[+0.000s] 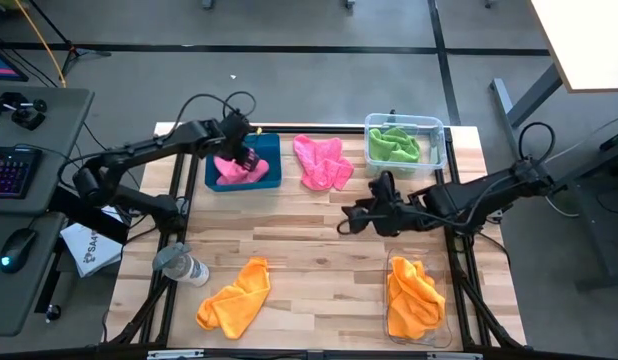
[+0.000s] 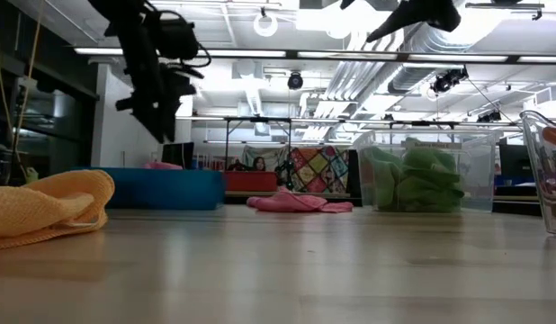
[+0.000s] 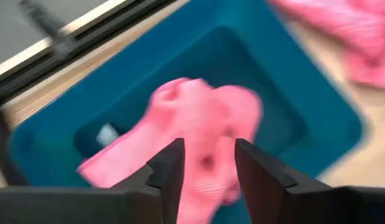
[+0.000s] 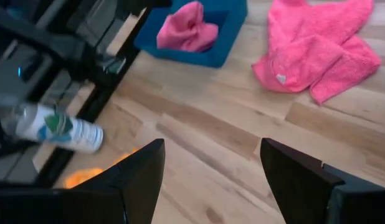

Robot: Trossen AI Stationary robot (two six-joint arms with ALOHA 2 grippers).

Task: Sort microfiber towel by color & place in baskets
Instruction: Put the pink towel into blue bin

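Note:
My left gripper (image 1: 246,152) (image 3: 208,163) hovers open above the teal tray (image 1: 272,150) (image 3: 304,112), well clear of it in the low view (image 2: 161,108). A crumpled pink towel (image 1: 237,171) (image 3: 199,118) lies inside the tray. A second pink towel (image 1: 322,162) (image 4: 317,53) lies spread on the table beside the tray. My right gripper (image 1: 347,221) (image 4: 211,168) is open wide over the table's middle, holding nothing. One orange towel (image 1: 237,296) rests on the near left of the table. Another orange towel (image 1: 414,295) sits in the near clear bin. Green towels (image 1: 393,145) fill the far clear bin.
A clear bottle with a grey cap (image 1: 181,265) (image 4: 52,127) lies on its side near the table's left edge. The far clear bin (image 1: 437,130) stands at the far right, the near clear bin (image 1: 391,322) at the near right corner. Bare wood lies between the towels.

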